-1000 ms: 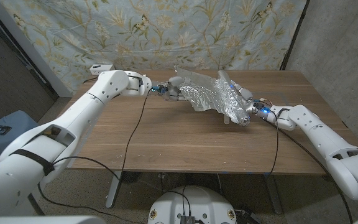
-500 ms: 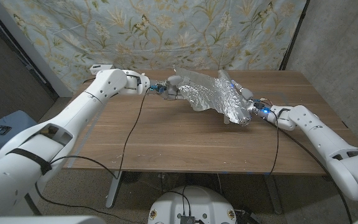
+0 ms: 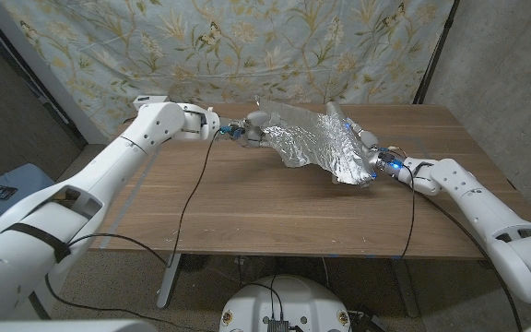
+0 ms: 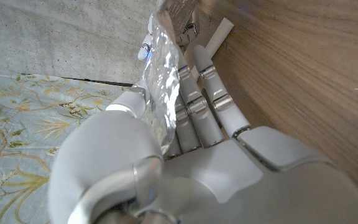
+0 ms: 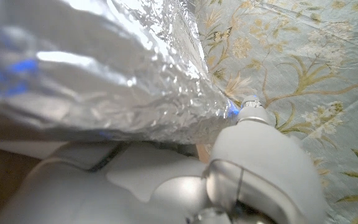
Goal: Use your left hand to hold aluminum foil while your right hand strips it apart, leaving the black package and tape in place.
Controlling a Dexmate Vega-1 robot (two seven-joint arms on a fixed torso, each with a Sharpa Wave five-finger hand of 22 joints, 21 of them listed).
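Foil [image 3: 321, 146] crumpled, silvery, stretched above table [image 3: 247, 198], gripped at one end by left hand [image 3: 252, 132], pinched at other by right hand [image 3: 373, 159].

A wooden surface [image 3: 275, 207] is backed by a hung cloth [image 3: 247, 46] printed with pale leaves and butterflies; a bare grey wall [image 3: 505, 65] is seen at right, and a blue bin [image 3: 3, 189] on the floor at left

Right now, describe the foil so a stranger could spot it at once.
Above the wooden table, toward its far edge, a crinkled silver aluminum foil sheet stretches between the left hand and right hand. It is the only shiny, wrinkled thing there.
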